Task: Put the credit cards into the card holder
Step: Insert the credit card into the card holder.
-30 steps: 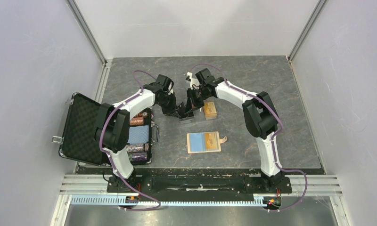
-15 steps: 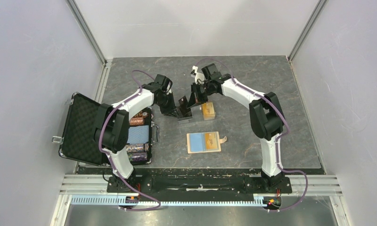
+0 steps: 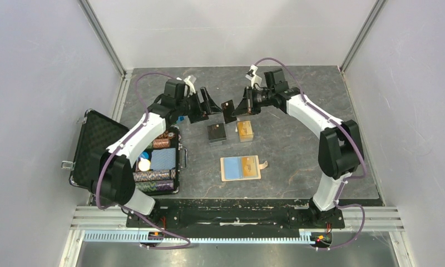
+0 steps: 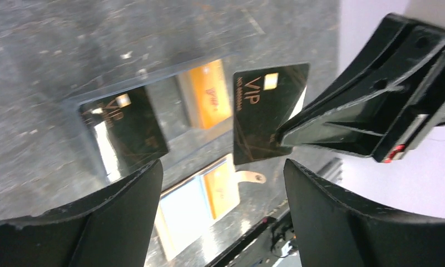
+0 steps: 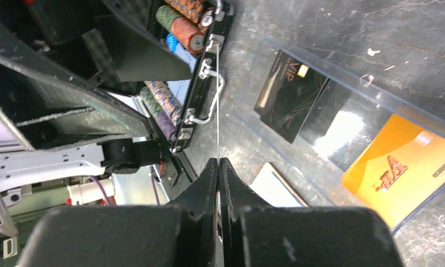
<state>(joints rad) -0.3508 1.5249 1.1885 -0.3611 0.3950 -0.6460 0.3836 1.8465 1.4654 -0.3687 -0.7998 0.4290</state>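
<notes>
My right gripper is shut on the edge of a black credit card marked VIP and holds it upright above the table. In the left wrist view that card hangs pinched in the right fingers. The right wrist view shows it edge-on as a thin line rising from my shut gripper. My left gripper faces it from the left, open and empty. The card holder lies open nearer the arm bases, light-blue inside, with an orange card in its right half.
A small black box and an orange clear-lidded box sit side by side below the grippers. An open black chip case with stacked chips lies at the left. Grey walls enclose the table.
The left gripper has opened and risen. The right gripper has risen from over the black box and moved to the rear right, keeping the black card.
</notes>
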